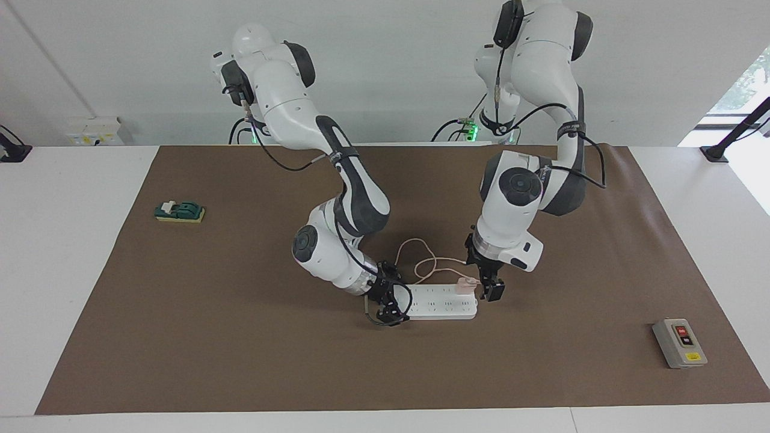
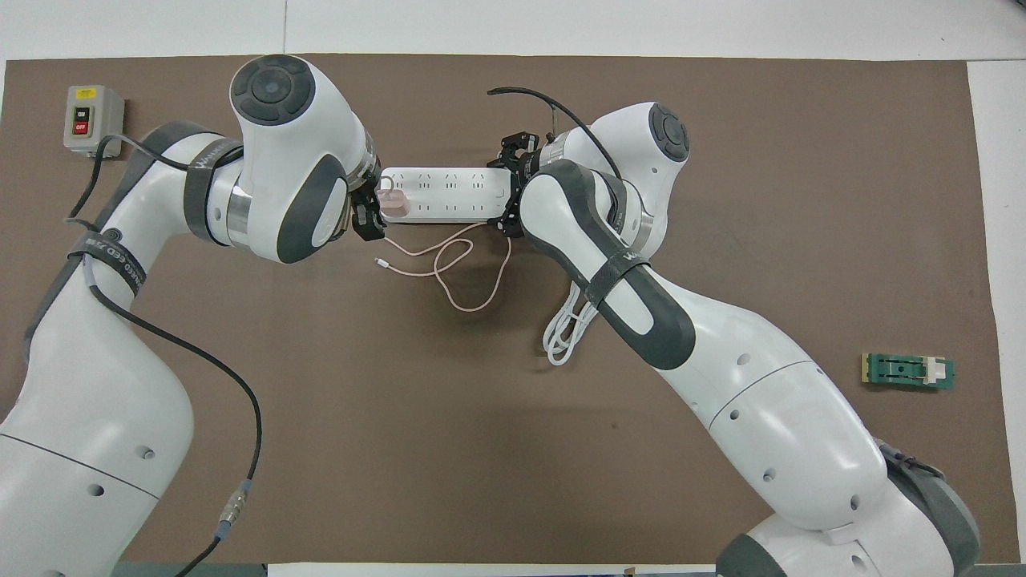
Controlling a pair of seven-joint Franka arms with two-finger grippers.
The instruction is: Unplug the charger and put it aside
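The pale pink charger is plugged into the white power strip at the strip's end toward the left arm. It also shows in the overhead view on the strip. Its thin pink cable lies in loops on the mat, nearer to the robots than the strip. My left gripper is open and low, just off that end of the strip, beside the charger and not around it. My right gripper is shut on the strip's other end.
The strip's thick white cord lies coiled under my right forearm. A grey switch box stands toward the left arm's end. A small green block lies toward the right arm's end. A brown mat covers the table.
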